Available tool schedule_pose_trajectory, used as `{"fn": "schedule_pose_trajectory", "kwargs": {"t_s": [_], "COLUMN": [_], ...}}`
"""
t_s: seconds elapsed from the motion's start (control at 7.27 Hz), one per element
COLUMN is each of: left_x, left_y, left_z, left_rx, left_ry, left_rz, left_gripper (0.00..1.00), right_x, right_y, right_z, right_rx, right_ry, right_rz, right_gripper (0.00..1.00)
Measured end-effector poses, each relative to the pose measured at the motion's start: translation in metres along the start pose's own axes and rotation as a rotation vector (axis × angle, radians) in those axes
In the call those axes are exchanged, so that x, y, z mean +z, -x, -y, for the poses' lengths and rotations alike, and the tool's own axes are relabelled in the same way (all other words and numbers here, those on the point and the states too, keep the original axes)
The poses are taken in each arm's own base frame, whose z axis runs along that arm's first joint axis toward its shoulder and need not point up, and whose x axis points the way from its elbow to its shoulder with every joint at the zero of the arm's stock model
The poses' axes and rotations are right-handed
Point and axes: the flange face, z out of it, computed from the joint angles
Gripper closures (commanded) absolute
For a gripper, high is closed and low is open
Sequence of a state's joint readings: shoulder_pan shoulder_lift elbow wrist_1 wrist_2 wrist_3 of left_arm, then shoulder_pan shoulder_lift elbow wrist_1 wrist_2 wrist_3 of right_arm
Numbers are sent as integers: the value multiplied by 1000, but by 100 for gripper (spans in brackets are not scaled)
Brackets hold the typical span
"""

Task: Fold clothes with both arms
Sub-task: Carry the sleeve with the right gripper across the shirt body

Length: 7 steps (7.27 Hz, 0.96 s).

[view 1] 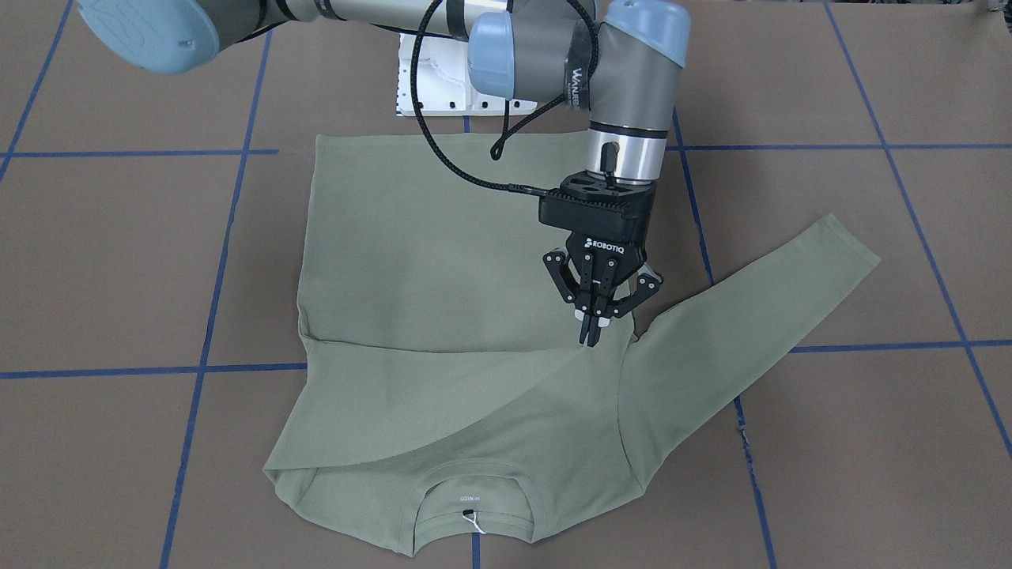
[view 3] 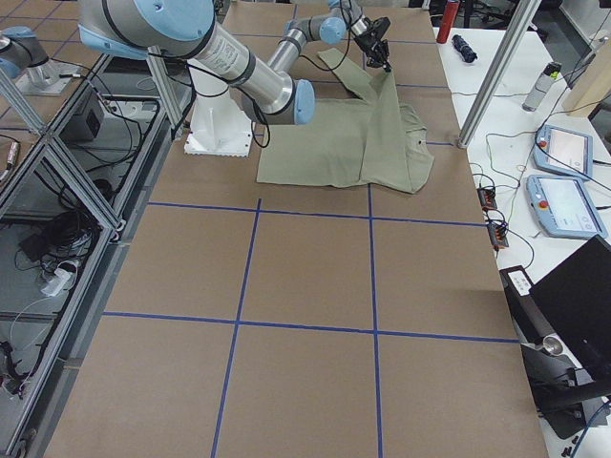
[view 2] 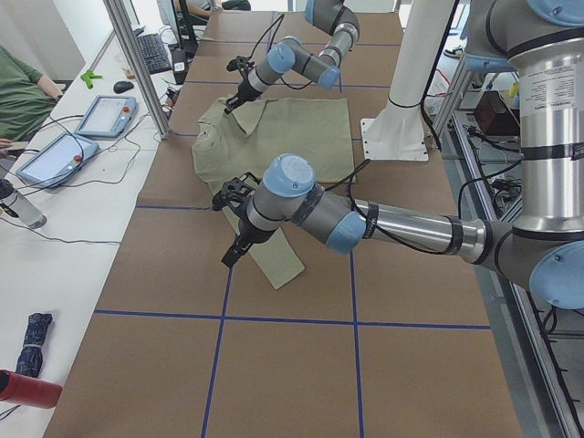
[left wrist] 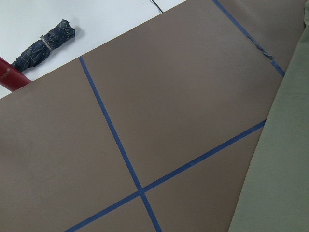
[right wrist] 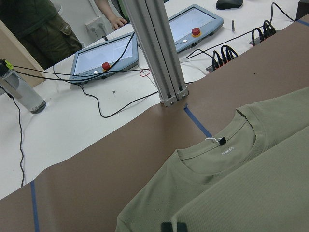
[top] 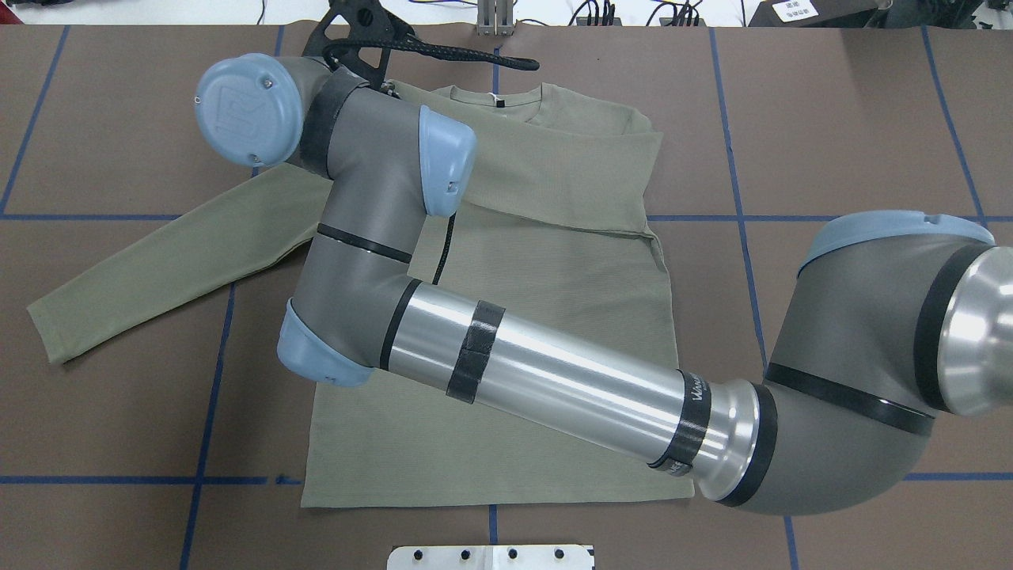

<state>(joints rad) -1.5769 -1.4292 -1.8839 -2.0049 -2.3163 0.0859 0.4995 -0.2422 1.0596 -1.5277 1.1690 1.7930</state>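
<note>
Sage-green shirt (view 1: 443,237) lies flat on the brown table (view 1: 118,261), its collar (view 1: 474,484) on the far side from the robot and one sleeve (view 1: 759,308) spread out to the left. My right gripper (view 1: 591,332) reaches across, clenched on fabric at that shoulder. My left gripper (view 2: 234,250) hangs near the sleeve's end; I cannot tell how its fingers stand.
</note>
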Motion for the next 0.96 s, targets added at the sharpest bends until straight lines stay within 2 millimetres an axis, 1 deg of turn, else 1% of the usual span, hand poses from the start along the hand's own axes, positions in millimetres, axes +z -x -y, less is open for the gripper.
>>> {"fn": "schedule_pose_trajectory", "kwargs": {"t_s": [0.14,0.28,0.41,0.55,0.69,0.83,0.96], "left_x": [0,0,0,0,0,2,9], "left_y": [0,0,0,0,0,3,9], "left_z": [0,0,1,2,5,13,25], "left_rx": [0,1,1,2,3,5,15], "left_ry": [0,-1,-1,-2,-5,-10,-20], "left_rz": [0,0,0,0,1,1,2], "left_gripper": [0,0,0,0,0,0,0], "right_x": [-5,-4,-2,-1,-1,-1,3], "right_y": [6,7,7,8,11,15,18], "right_z": [-10,-19,-23,-24,-17,-2,25], "right_rx": [-7,-19,-40,-59,-65,-63,-65], "right_ry": [10,15,17,29,65,112,165], "right_rz": [-1,-8,-16,-23,-30,-39,-53], "right_gripper": [50,1,0,0,0,0,0]}}
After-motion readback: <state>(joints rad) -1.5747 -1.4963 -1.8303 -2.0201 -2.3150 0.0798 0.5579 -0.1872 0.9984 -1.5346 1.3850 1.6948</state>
